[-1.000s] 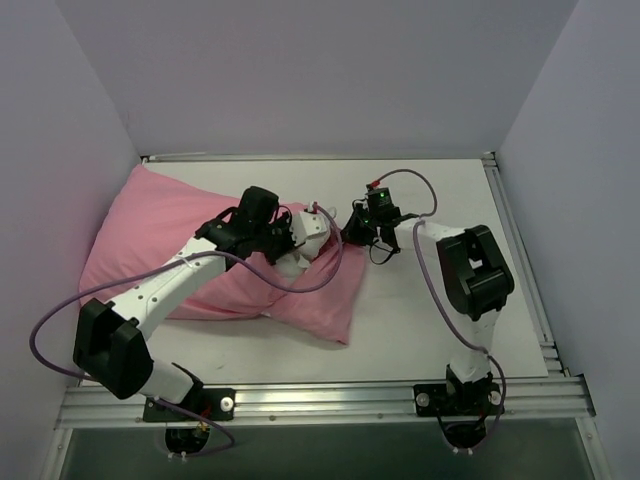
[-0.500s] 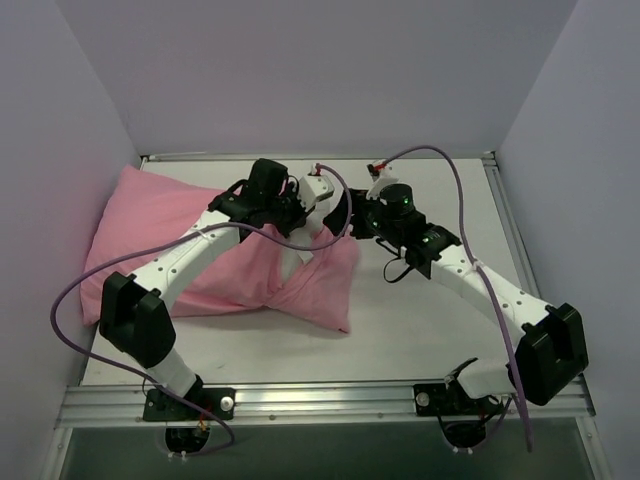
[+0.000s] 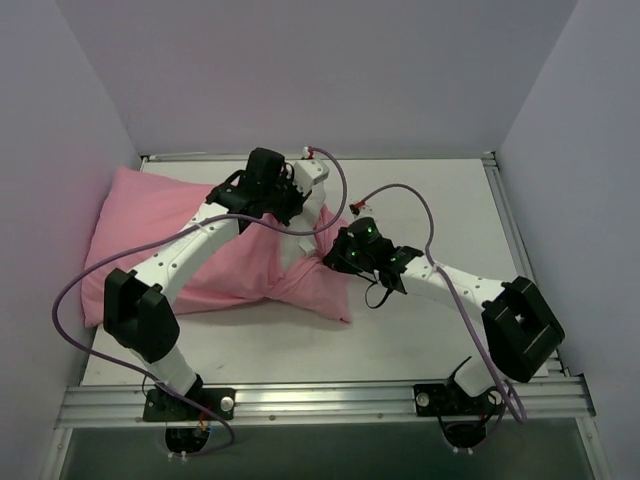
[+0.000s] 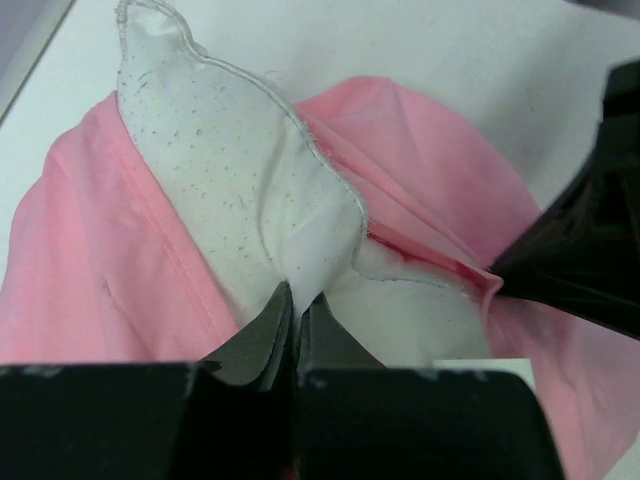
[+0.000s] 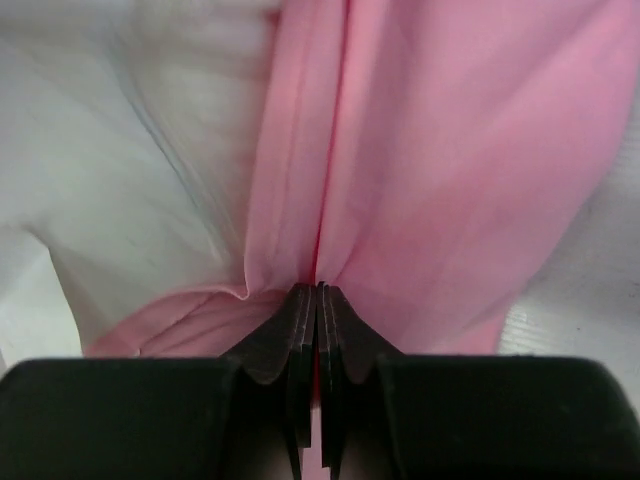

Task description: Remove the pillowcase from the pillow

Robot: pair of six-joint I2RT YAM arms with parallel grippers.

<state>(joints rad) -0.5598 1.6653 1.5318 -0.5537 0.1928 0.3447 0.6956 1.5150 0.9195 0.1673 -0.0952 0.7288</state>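
Pillow (image 4: pixel 250 200) (white corner) in left gripper (image 4: pixel 295 300), pillowcase (image 5: pixel 400 150) in right gripper (image 5: pixel 317 295)

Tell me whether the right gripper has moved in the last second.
Yes. The right gripper, shut on the pillowcase, has come toward the table's front rail and slightly left, away from the back edge.

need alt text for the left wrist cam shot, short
The left gripper is pinched shut on a fold of the white pillow, which pokes out of the pink pillowcase bunched around it. A dark part of the right arm meets the pink fabric at the right edge; white table shows behind.
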